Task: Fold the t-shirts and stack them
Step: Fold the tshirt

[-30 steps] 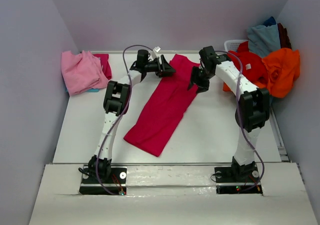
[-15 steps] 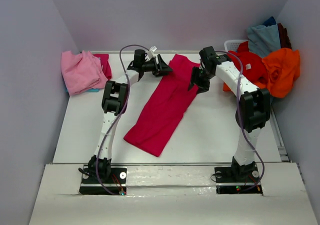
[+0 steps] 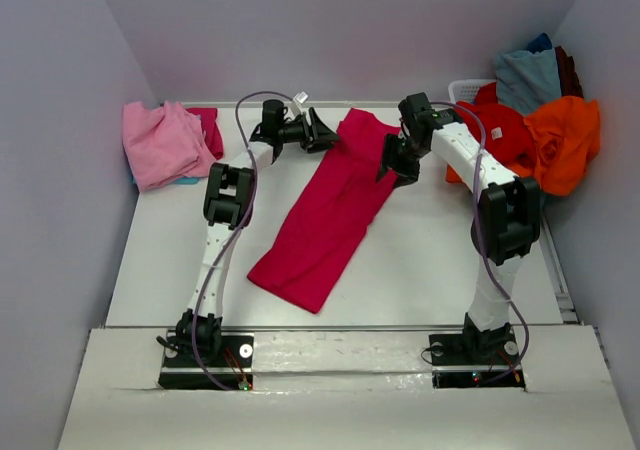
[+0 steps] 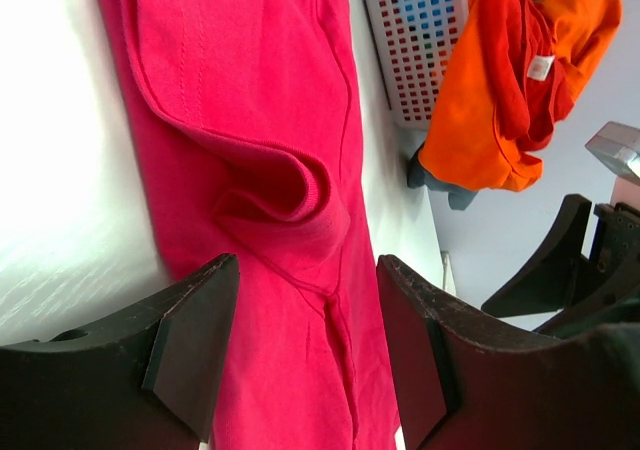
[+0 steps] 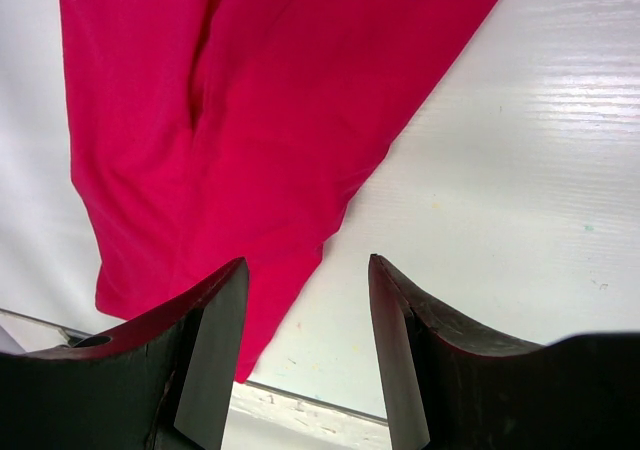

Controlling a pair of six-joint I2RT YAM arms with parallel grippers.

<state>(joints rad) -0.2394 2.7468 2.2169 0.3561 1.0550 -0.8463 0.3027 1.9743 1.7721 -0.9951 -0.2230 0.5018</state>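
Note:
A crimson-magenta t-shirt (image 3: 330,210) lies folded into a long strip, running diagonally from the back centre toward the near left. Its collar end (image 4: 290,185) shows bunched in the left wrist view. My left gripper (image 3: 322,132) hovers open just left of the strip's far end, nothing between its fingers (image 4: 190,345). At the strip's far right edge my right gripper (image 3: 394,163) also stands open and empty, its fingertips (image 5: 215,340) above the shirt's long edge (image 5: 250,150). A folded light pink t-shirt (image 3: 160,142) rests at the back left with a red one (image 3: 208,125) beside it.
A white basket (image 3: 468,90) at the back right holds a heap of red (image 3: 500,130), orange (image 3: 565,140) and grey-blue (image 3: 525,75) shirts spilling over its rim. Walls close in on both sides. The table's near edge (image 3: 340,327) runs before the arm bases.
My left gripper has drawn back a little to the left and toward the far wall, away from the shirt's end. The right arm and the shirt have not moved.

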